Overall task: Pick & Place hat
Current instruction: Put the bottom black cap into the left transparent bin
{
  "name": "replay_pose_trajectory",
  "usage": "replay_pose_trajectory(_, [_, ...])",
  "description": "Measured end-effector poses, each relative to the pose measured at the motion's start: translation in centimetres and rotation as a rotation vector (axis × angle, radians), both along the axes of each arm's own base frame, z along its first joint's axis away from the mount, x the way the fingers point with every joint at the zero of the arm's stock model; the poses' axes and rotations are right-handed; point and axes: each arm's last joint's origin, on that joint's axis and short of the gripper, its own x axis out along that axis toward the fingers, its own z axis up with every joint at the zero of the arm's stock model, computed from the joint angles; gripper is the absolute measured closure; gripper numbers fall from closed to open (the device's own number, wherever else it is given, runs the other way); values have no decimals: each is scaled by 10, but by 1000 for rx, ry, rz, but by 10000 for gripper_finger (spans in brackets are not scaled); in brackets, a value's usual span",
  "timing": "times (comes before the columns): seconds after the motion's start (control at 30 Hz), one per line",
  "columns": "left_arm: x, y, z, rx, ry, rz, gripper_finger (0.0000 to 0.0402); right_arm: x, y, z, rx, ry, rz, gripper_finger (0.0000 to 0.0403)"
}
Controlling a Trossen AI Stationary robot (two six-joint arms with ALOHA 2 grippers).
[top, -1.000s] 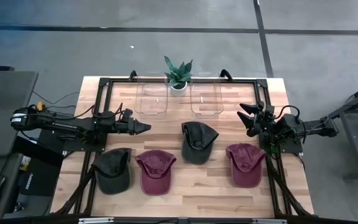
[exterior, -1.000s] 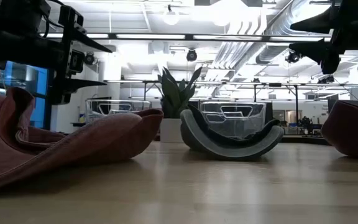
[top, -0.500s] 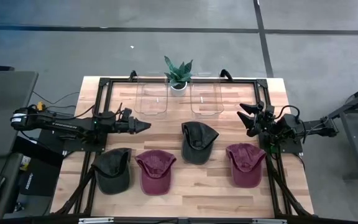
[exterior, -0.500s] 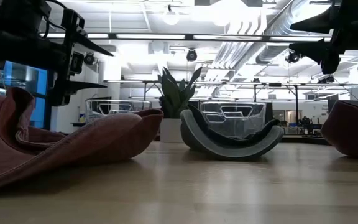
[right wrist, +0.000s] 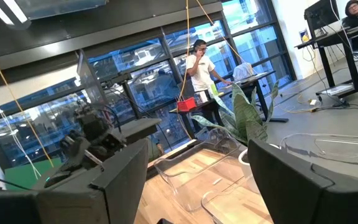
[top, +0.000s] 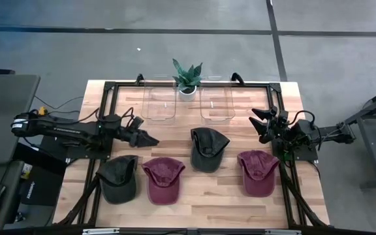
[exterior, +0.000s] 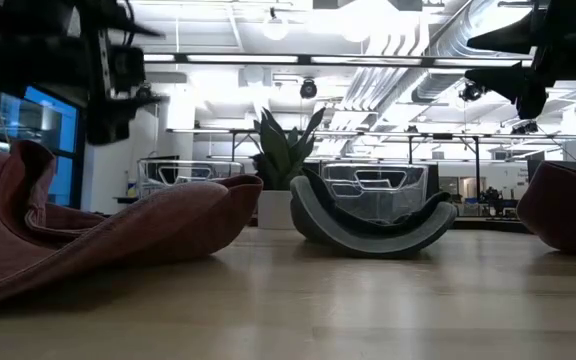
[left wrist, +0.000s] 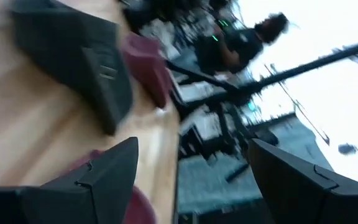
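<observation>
The wooden table [top: 194, 196] carries everything, and the potted plant [top: 187, 78] at its far edge serves as the landmark. On either side of the plant sit two clear plastic bins [top: 160, 103], one to its left and one to its right, both apparently without a hat in them. Nearer the camera than the plant lie four caps. A dark grey cap [top: 208, 147] rests almost straight in front of the plant. A maroon cap [top: 163, 178] lies further forward and a little to the left. A second dark cap [top: 119, 177] lies further left again. Another maroon cap [top: 259, 171] lies well to the right.

The left gripper [top: 147, 138] hangs above the table, left of and in front of the plant, between the left bin and the two left-hand caps. Its fingers stand apart and hold nothing. It points almost level across the table. The right gripper [top: 261, 124] waits at the table's right side, right of the plant and behind the right-hand maroon cap. Its fingers are also spread and empty.

This looks like the approach step, before any pick. The left arm seems to be choosing between the left maroon cap and the dark cap beside it. The next move calls for lowering onto a crown or brim, closing on the fabric, then carrying it to a bin.
</observation>
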Motion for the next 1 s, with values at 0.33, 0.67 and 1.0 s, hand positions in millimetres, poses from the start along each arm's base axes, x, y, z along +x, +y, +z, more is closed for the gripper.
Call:
replay_pose_trajectory(0.33, [7,5,53,303,236,87,105,0,0,0,0,0,0,132])
replay_pose_trajectory(0.67, [-7,10,105,250,582,304,105,0,0,0,0,0,0,132])
replay_pose_trajectory(1.0, [-27,8,108,-25,943,382,105,0,0,0,0,0,0,132])
